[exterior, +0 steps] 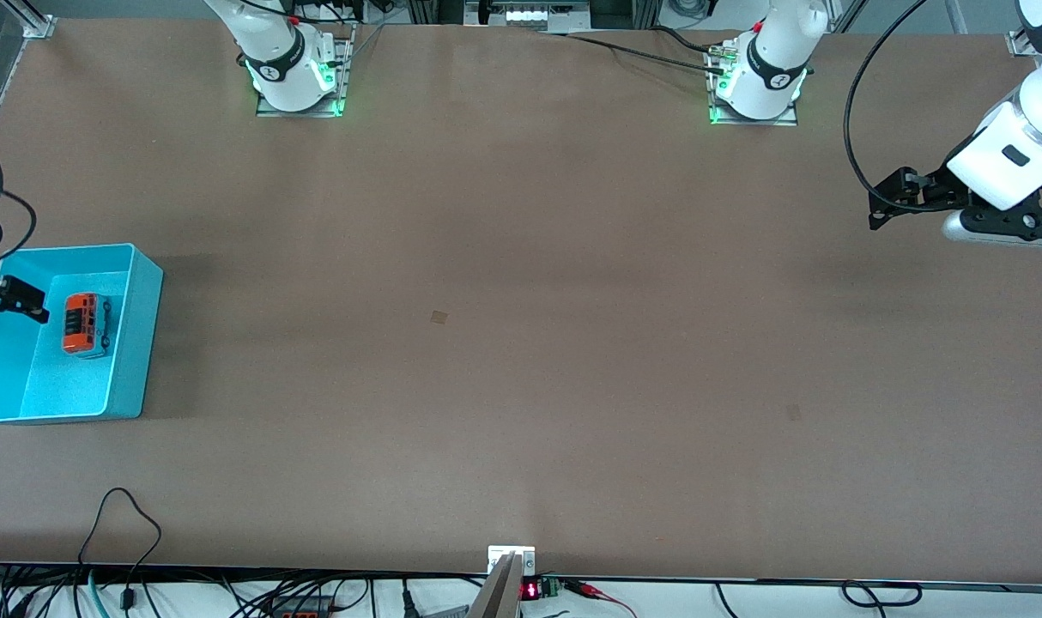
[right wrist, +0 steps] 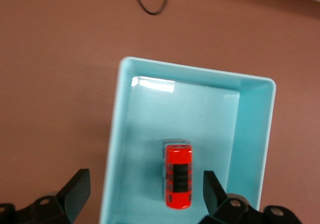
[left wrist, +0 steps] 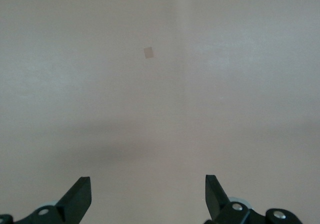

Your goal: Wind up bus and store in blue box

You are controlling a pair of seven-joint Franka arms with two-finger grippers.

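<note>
The bus (exterior: pixel 86 324) is lying flat on the floor of the blue box (exterior: pixel 135 343) at the right arm's end of the table, so the storing looks done. The step in hand is judged to be clearing the right gripper (right wrist: pixel 142 196) away, and doing that well means lifting straight up so the fingers are not clipping the thin walls or nudging the toy. That gripper is hovering over the box with its fingers spread wide and gripping nothing; the bus is sitting below the gap, closer to one fingertip than the other and not touching either. The left gripper (left wrist: pixel 148 199) is waiting over bare table at the left arm's end, also wide open and empty.
</note>
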